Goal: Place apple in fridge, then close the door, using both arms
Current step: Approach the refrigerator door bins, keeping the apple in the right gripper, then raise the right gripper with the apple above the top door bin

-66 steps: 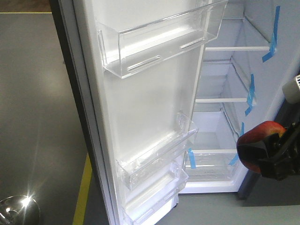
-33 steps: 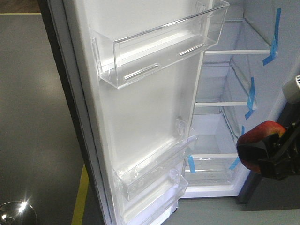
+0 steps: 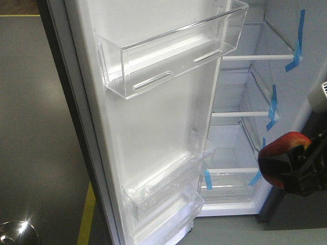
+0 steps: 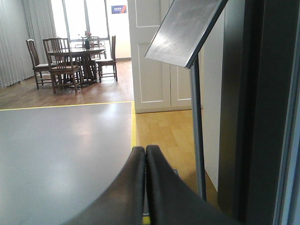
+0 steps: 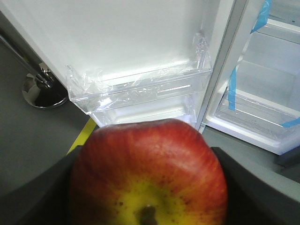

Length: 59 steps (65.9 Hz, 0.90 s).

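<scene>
A red and yellow apple (image 3: 284,149) (image 5: 149,173) is held in my right gripper (image 3: 286,166), shut on it, at the right edge of the front view, outside the fridge (image 3: 240,138). The fridge stands open, white inside, with shelves and blue tape. Its door (image 3: 153,127) swings wide to the left, clear bins on its white inner face; the lower bin (image 5: 140,89) shows in the right wrist view. My left gripper (image 4: 145,151) is shut on nothing, held level well above the floor, next to a dark upright panel (image 4: 253,112).
A slanted silver pole (image 4: 197,140) stands just right of the left gripper. A chrome round base (image 3: 15,232) (image 5: 44,91) sits on the grey floor left of the door. A yellow floor line (image 3: 87,214) runs under the door. Dining table and chairs (image 4: 75,58) stand far back.
The fridge door and interior have shifted slightly left and down in the front view. The apple and right gripper stay at the same spot in the frame.
</scene>
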{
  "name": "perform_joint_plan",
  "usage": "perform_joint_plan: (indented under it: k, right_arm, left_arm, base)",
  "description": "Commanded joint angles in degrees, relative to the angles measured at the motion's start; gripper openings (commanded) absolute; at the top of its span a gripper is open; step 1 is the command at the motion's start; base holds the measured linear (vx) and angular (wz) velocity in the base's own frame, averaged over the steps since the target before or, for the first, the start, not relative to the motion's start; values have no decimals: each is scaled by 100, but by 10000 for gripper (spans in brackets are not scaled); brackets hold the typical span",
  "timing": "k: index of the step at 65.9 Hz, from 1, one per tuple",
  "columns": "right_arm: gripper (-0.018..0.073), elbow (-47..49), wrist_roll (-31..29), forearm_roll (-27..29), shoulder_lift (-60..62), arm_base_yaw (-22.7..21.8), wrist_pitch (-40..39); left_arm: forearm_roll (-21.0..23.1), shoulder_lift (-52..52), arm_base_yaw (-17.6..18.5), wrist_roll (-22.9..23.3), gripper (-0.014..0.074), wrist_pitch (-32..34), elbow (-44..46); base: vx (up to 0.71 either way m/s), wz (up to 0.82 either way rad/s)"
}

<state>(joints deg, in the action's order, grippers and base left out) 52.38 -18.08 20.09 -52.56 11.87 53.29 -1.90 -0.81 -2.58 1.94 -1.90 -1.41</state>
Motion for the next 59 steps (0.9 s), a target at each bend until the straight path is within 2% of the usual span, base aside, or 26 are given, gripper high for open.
perform_joint_plan:
  k: [1, 59]
  right_arm:
    - [143, 158, -59, 111, 50, -9, -319]
    - [143, 158, -59, 111, 50, -9, -319]
  left_arm:
    - [12, -6, -21, 41, -6, 402, -142]
    - [12, -6, -21, 41, -6, 402, -142]
  base:
    - [0, 0]
    - [0, 0]
